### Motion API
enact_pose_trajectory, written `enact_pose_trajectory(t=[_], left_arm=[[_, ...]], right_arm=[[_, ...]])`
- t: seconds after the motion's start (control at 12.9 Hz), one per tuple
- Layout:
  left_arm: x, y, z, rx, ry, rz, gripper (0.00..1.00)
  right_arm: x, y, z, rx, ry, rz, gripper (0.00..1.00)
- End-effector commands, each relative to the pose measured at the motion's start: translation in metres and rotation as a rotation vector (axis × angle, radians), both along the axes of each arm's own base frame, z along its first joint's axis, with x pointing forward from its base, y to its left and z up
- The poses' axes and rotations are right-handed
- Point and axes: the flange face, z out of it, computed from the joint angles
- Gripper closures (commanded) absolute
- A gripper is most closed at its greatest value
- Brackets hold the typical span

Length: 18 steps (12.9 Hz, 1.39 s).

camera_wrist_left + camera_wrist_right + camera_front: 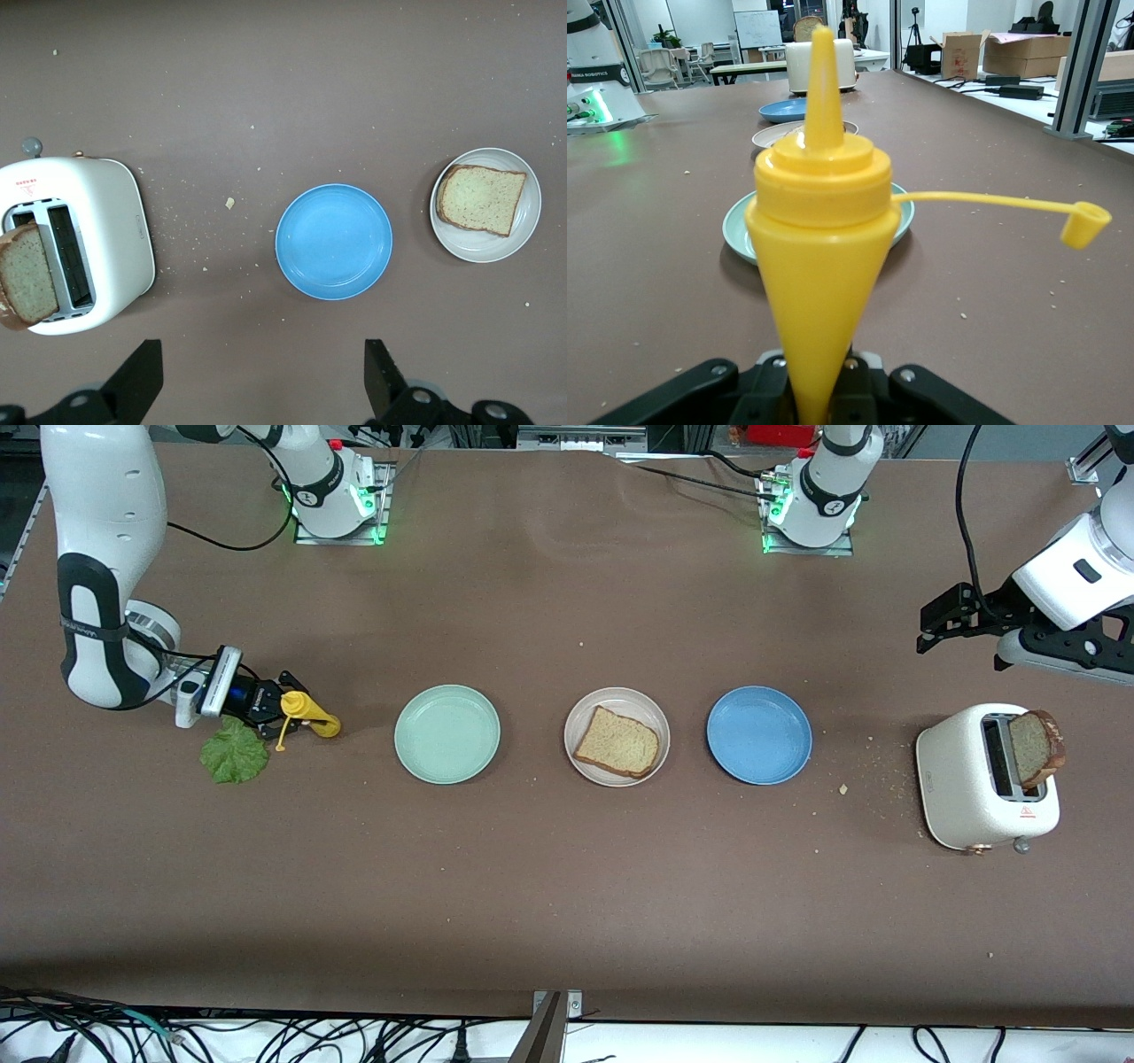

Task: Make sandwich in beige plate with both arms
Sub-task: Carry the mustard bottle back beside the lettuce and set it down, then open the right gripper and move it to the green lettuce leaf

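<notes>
Nearest the front camera stood the white toaster (983, 788) at the left arm's end of the table, with a slice of brown bread (1035, 747) sticking up out of one slot and crumbs (873, 775) scattered on the brown table (567, 895) beside it. A little farther back, three plates lay in a row: the mint-green plate (446, 734) toward the right arm's end, the beige plate (617, 736) in the middle, and the blue plate (758, 734) toward the toaster. One bread slice (617, 741) lay flat in the beige plate, with nothing on top of it. A green lettuce leaf (234, 752) lay on the table at the right arm's end, just beside the right gripper (288, 713). That gripper was low over the table there, its fingers clamped on the narrow end of a yellow squeeze bottle (310, 713), whose cap (1085, 223) hung loose on its strap. Farthest back, the left gripper (263, 385) hung in the air above the table near the toaster, its fingers (137, 376) spread wide apart and holding nothing.
</notes>
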Motion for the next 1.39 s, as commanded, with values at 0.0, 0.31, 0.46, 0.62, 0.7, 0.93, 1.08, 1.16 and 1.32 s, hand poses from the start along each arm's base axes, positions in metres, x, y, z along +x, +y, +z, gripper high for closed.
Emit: enact_pose_trajectory(t=[0.0, 0.31, 0.46, 0.62, 0.7, 0.93, 1.08, 1.16, 1.32], left_arm=[[0.004, -0.001, 0.004, -0.023, 0.003, 0.013, 0.00], [0.004, 0.000, 0.004, -0.024, 0.003, 0.015, 0.00], [0.004, 0.000, 0.004, -0.024, 0.003, 0.017, 0.00], [0.004, 0.001, 0.004, -0.024, 0.003, 0.018, 0.00], [0.005, 0.001, 0.003, -0.024, 0.005, 0.018, 0.00], [0.005, 0.006, 0.003, -0.017, 0.004, 0.026, 0.00], [0.005, 0.010, 0.003, -0.010, 0.004, 0.032, 0.00], [0.005, 0.016, 0.003, -0.010, 0.004, 0.041, 0.00], [0.006, 0.028, 0.004, -0.010, 0.000, 0.061, 0.00]], right_arm=[[0.004, -0.003, -0.001, 0.029, -0.016, -0.006, 0.73], [0.004, -0.005, -0.002, 0.031, 0.007, -0.021, 0.24], [0.002, -0.010, -0.001, 0.032, 0.025, -0.031, 0.17], [0.001, -0.028, 0.002, 0.018, 0.058, -0.055, 0.10], [0.004, -0.041, 0.007, -0.007, 0.081, -0.048, 0.10], [0.019, -0.091, 0.036, -0.122, 0.220, -0.030, 0.06], [0.031, -0.124, 0.063, -0.237, 0.352, -0.086, 0.06], [0.039, -0.131, 0.072, -0.284, 0.440, -0.126, 0.06], [0.059, -0.143, 0.093, -0.400, 0.570, -0.237, 0.06]])
